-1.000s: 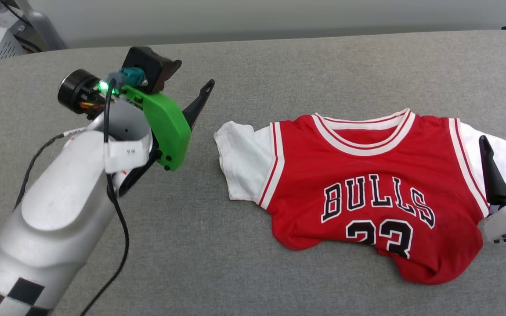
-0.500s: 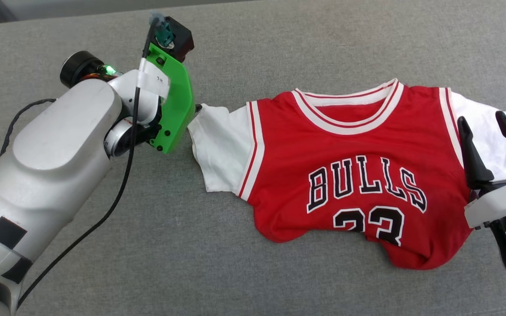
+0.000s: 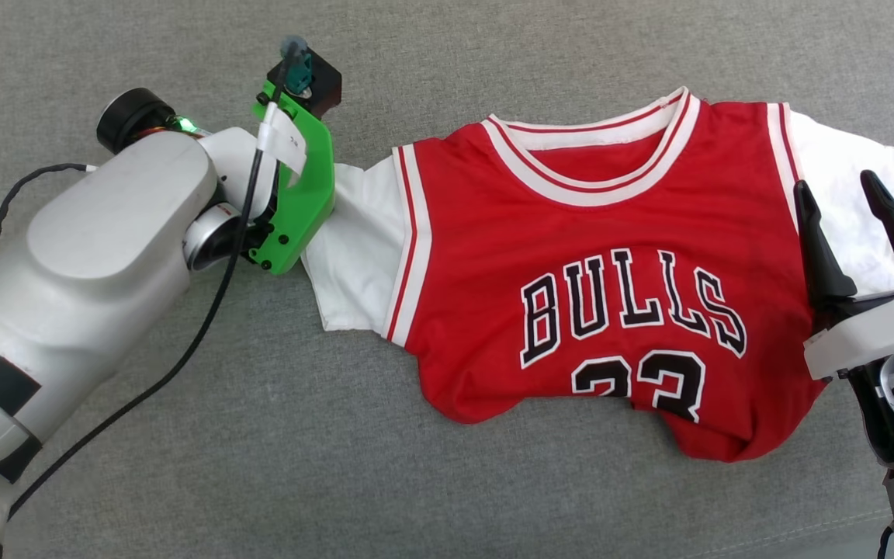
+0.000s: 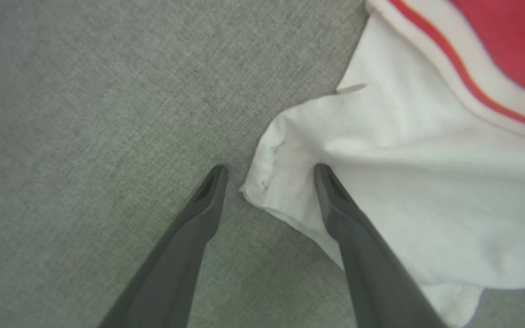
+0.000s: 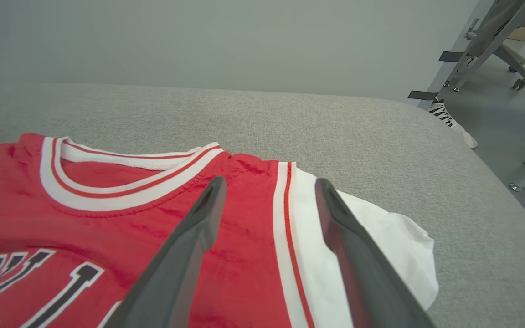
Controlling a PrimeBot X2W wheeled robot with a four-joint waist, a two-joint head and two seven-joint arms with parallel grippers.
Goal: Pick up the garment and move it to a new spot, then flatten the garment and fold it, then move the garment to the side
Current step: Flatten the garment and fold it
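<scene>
At the far left, the left gripper (image 4: 269,169) has its jaws parted over the grey fabric-covered bench (image 3: 261,427), one finger above bare cloth and the other on the corner of the white left sleeve (image 3: 354,248). Beside it, the red jersey-style T-shirt with black "BULLS" lettering (image 3: 610,233) lies face up across the middle and right of the bench. Its hem (image 3: 695,442) is rumpled and hides part of the number. It looks light, limp and slightly slick, so it will probably sag and slip. The doubled sleeve edges or shoulder seams seem the safest places to pinch. The right gripper (image 3: 836,182) hovers, jaws apart and holding nothing, above the striped trim by the white right sleeve (image 3: 835,147).
</scene>
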